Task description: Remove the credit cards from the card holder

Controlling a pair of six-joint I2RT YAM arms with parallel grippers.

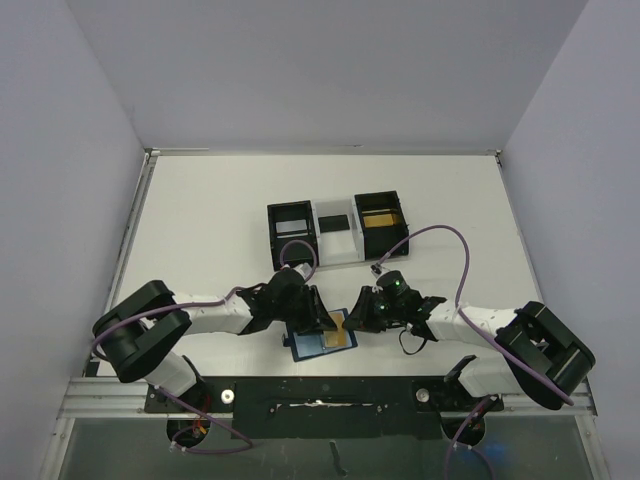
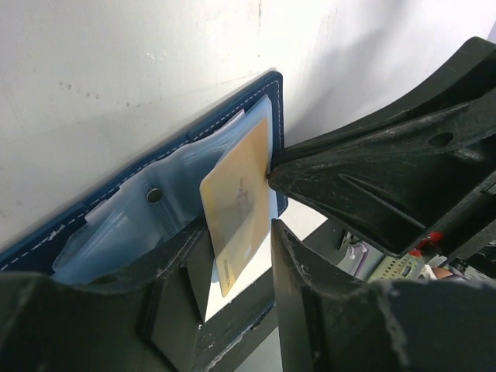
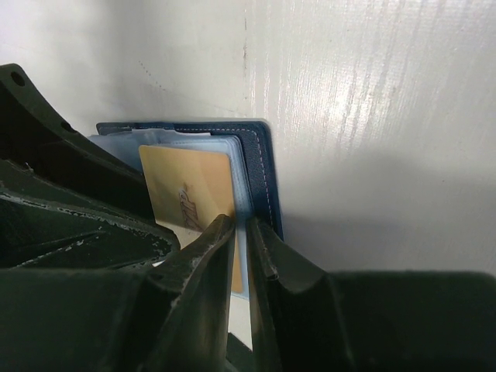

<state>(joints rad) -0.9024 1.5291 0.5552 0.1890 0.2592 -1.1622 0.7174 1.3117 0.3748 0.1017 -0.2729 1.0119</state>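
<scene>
- The navy-blue bifold card holder (image 3: 263, 178) looks to me like fine-grained leather or an imitation of it. It is matt, with pale thread stitching along its edge.
- Its pale blue see-through plastic sleeves (image 2: 132, 225) are glossy and wrinkled, and I catch soft glare on them.
- The small round snap stud (image 2: 154, 194) on one sleeve looks like dull grey metal.
- The gold rectangular plastic card (image 2: 236, 209) has a smooth satin face with faint print.
- The black plastic fingers (image 3: 194, 302) look matt and rough, scuffed grey along their edges.
- The white counter (image 2: 116, 62) reads as smooth with a slight sheen, fine streaks and a few dark specks.
- From overhead, the square black boxes (image 1: 292, 207) look matt.
</scene>
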